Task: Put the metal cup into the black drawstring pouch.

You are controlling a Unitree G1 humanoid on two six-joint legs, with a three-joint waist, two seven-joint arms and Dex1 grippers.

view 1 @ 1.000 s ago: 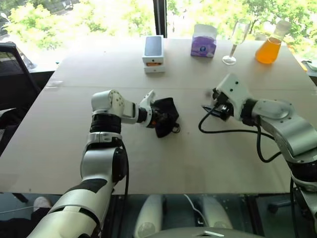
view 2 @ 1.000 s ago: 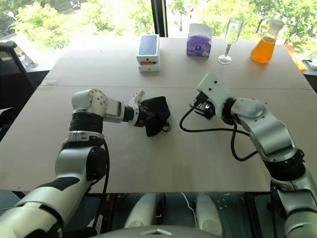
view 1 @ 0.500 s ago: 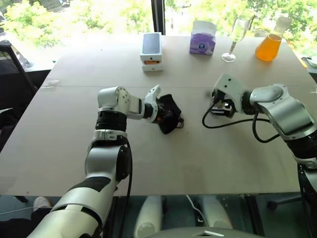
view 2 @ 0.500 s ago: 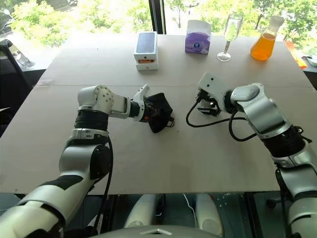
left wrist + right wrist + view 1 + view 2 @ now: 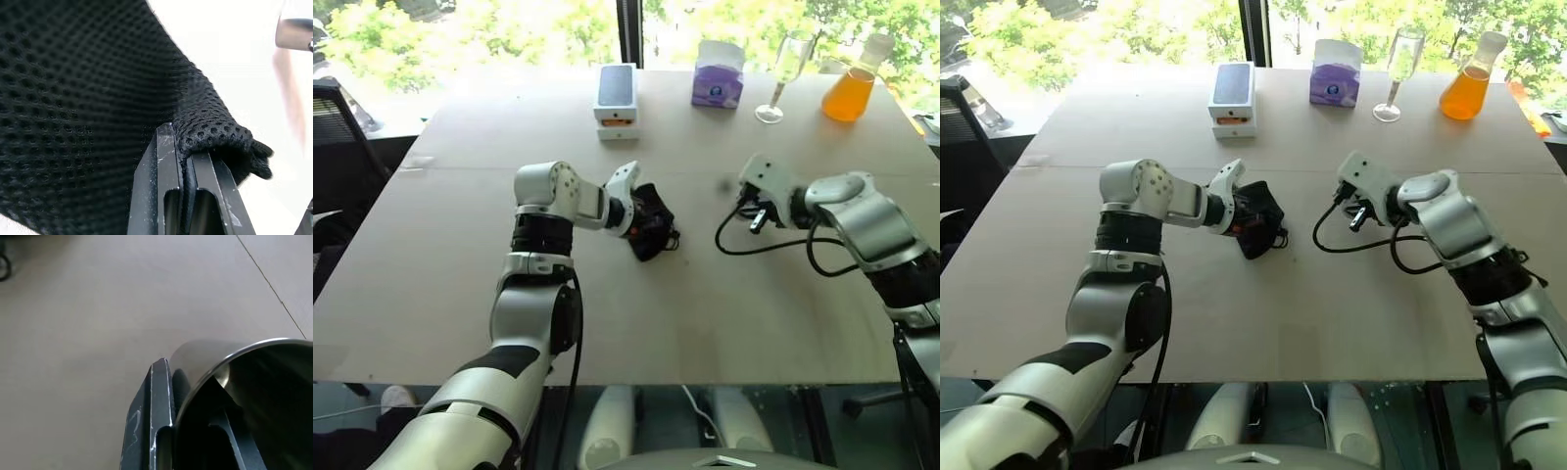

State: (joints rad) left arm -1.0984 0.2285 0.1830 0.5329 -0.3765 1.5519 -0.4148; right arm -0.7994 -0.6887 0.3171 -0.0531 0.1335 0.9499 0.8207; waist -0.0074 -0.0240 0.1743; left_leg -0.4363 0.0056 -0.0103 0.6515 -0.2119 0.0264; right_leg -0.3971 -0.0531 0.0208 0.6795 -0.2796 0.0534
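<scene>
Right wrist view: your right gripper point(image 5: 188, 431) has one finger inside the metal cup point(image 5: 244, 382), clamped on its rim. Right of the black drawstring pouch point(image 5: 651, 220), it sits low over the counter point(image 5: 626, 323). Your left gripper point(image 5: 183, 196) pinches the pouch's hem, likely presenting its mouth.

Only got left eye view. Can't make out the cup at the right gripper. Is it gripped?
Observer: Yes. In the right wrist view the right gripper is shut on the rim of the metal cup, one finger outside the wall and one inside.
Operator: Left side got the pouch?
Observer: The left gripper is shut, pinching an edge fold of the black drawstring pouch; the fabric is a mesh weave.
Operator: Cup near the pouch?
Observer: Apart. The left wrist view catches a silver shape, likely the cup, well past the pouch's edge and not touching it.
</scene>
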